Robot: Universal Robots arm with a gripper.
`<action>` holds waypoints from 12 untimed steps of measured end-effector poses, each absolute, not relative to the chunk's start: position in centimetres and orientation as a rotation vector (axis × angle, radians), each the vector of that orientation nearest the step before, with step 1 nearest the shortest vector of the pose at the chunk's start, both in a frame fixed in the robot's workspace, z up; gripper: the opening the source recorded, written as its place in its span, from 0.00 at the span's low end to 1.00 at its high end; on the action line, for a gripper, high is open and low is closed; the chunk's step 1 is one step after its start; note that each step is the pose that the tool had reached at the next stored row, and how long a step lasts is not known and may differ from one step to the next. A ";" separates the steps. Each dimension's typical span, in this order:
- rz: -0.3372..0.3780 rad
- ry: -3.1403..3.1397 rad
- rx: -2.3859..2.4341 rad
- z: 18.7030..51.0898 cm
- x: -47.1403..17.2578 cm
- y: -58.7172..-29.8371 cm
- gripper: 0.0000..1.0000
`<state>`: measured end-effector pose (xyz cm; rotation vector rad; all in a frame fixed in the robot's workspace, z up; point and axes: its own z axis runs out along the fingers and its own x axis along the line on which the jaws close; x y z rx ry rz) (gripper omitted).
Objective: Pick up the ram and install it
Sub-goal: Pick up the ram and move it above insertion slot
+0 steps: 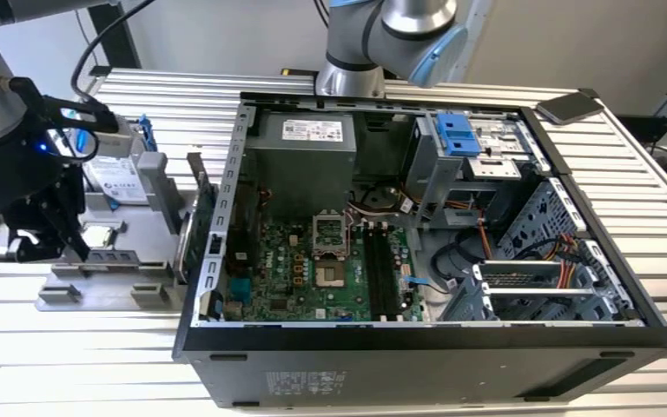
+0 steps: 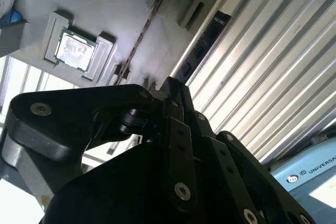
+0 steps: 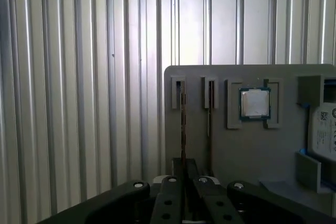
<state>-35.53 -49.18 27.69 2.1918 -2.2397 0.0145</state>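
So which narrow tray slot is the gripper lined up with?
The slot farther from the processor chip; the ram on edge above it leads straight to the gripper.

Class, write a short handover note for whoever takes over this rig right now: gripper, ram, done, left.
Gripper: above the grey holder, holding the ram.
Ram: in the gripper, above its holder slot, outside the computer case.
Done: Ram gripped and lifted out of its slot, nothing more.
Left: ram not installed; black motherboard slots stand empty.
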 end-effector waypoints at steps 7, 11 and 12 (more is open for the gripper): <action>0.015 -2.240 2.191 29.0 -35.5 -49.2 0.00; 0.015 -2.240 2.191 29.8 -35.5 -49.2 0.00; 0.015 -2.240 2.191 30.0 -35.5 -49.2 0.00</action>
